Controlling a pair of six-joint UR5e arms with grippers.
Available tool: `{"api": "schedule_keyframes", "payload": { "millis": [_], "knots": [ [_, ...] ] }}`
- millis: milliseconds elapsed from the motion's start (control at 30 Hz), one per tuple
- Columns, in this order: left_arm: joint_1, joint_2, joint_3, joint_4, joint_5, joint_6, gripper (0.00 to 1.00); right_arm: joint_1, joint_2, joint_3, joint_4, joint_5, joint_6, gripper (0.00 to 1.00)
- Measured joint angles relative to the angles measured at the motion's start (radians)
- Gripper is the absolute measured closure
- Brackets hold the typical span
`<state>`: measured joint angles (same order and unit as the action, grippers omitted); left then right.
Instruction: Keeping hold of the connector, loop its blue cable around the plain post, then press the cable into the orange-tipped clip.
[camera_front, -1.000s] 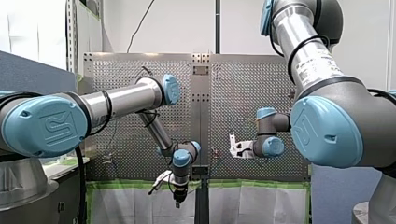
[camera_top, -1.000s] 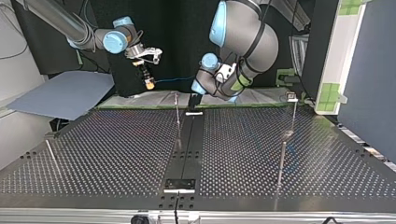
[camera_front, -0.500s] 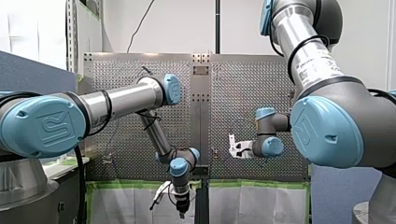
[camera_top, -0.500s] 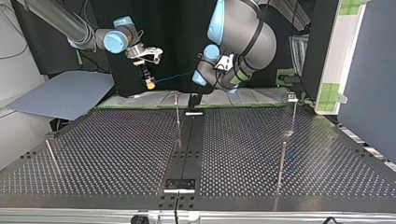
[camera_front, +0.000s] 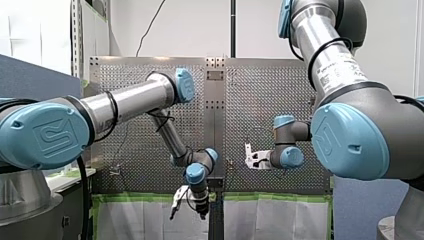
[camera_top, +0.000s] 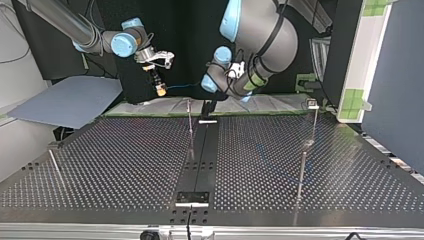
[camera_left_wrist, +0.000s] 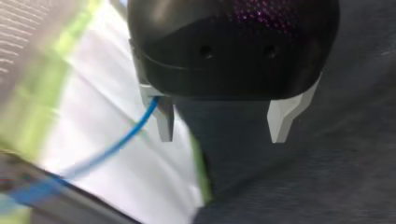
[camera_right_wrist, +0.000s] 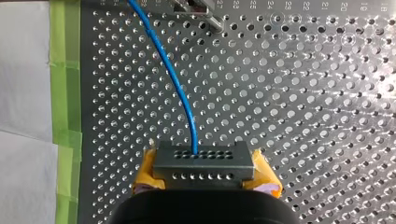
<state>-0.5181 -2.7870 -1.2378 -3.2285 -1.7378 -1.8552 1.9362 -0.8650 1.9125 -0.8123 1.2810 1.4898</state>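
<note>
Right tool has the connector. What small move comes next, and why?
Probably ease my left tool sideways until the blue cable lies between its fingers. In the left wrist view that tool is open and the cable runs beside one finger, not in the gap. My right tool is shut on the connector, so it can hold.

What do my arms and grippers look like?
Both my left arm and my right arm are silver tubes with light-blue joint caps and black cables. My left gripper is black with pale pointed fingers; my right gripper has yellow pads.
</note>
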Motion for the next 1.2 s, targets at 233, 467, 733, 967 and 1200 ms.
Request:
{"api": "schedule_keyframes", "payload": {
  "millis": [233,467,733,967,1200],
  "knots": [
    [0.006,0.057,-0.034,0.065,-0.033,-0.009,0.00,0.000,0.000,0.000,-0.001,0.000,0.000,1.00],
    [0.020,0.092,-0.096,0.130,-0.046,-0.063,0.00,0.001,0.000,0.000,0.001,-0.002,0.000,1.00],
    [0.019,0.095,-0.134,0.208,-0.092,-0.085,0.00,0.002,0.000,0.000,0.001,-0.003,0.001,1.00],
    [0.018,0.096,-0.135,0.279,-0.099,-0.085,0.00,0.003,0.000,0.000,0.002,-0.004,0.002,1.00],
    [0.022,0.099,-0.138,0.343,-0.102,-0.081,0.00,0.004,0.000,0.000,0.001,-0.004,0.002,1.00]
  ]
}}
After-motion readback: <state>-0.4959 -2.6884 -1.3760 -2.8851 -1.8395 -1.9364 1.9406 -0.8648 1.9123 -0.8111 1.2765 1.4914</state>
